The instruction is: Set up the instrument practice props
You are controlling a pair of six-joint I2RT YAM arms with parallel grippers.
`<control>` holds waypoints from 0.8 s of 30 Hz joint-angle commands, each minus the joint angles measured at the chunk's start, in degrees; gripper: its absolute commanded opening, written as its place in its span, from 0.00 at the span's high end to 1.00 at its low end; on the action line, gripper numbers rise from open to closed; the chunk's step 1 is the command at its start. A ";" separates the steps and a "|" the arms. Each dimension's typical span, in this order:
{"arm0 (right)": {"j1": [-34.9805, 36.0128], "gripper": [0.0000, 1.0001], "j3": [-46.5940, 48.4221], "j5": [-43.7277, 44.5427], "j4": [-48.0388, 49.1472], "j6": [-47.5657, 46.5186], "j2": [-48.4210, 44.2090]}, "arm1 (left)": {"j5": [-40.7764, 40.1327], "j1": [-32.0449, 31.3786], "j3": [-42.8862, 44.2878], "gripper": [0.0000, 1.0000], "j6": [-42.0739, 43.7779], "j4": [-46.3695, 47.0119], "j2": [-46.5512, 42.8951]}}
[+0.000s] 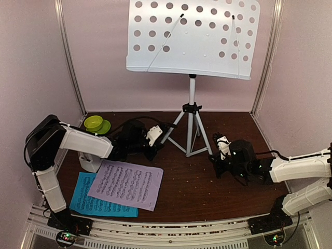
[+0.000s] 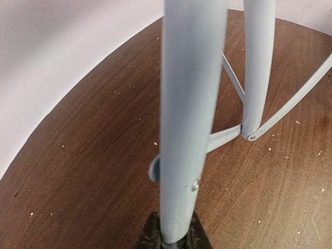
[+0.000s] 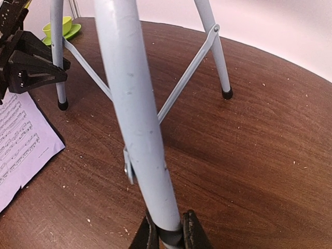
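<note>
Stand: the white perforated music stand [image 1: 192, 41] is upright on its silver tripod [image 1: 192, 111] at the back middle of the dark wooden worktop [image 1: 207, 192], its tray tilted toward you.
Left jaws: your left arm [image 1: 85, 141] reaches in low from the left, and its jaws are pinching the tripod's left leg [image 2: 189, 104] down near the foot; the wrist view shows the dark pads tight against both sides of the tube.
Right jaws: your right arm [image 1: 301, 167] comes in low from the right, and its jaws are clamped on the right front leg [image 3: 135, 104] just above its black rubber tip.
Third leg: it is planted on the wood behind, free of both arms.
Sheet music: the lilac page [image 1: 127, 184] lies flat, printed side up, at the near left, overlapping the cyan page [image 1: 96, 202] beneath it; both are well apart from the tripod feet.
Also on the worktop: a lime-green bowl [image 1: 94, 122] sits on its saucer [image 1: 105, 127] in the back left corner, behind your left arm.
Surface: pale crumbs are scattered over the wood.
</note>
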 commanded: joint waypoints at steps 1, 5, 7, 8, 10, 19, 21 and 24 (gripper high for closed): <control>-2.75 1.00 -1.74 13.74 -6.28 8.09 2.81 | -13.01 9.48 0.15 1.00 -4.01 -1.42 0.00; -2.79 1.00 1.11 13.42 -3.75 8.19 7.92 | -14.11 9.43 3.54 1.00 -5.94 -2.10 2.63; -2.84 1.00 3.89 13.23 -3.61 7.62 10.59 | -14.16 9.45 5.99 1.00 -6.83 -3.25 4.29; -2.87 1.00 5.22 13.21 -3.45 7.17 11.90 | -14.17 9.43 6.92 1.00 -7.04 -3.55 5.01; -3.16 1.00 7.35 12.89 -3.18 6.47 14.15 | -14.32 9.44 8.96 1.00 -7.07 -4.33 6.46; -3.54 1.00 4.89 11.92 -5.14 6.67 10.75 | -13.73 9.48 4.83 1.00 -4.31 -4.73 3.64; -3.54 1.00 1.98 11.94 -5.38 7.97 7.92 | -13.45 9.47 3.14 1.00 -3.73 -4.32 2.59; -3.47 1.00 -0.54 11.04 -6.57 10.44 5.09 | -13.50 9.44 1.40 1.00 -3.22 -3.63 1.78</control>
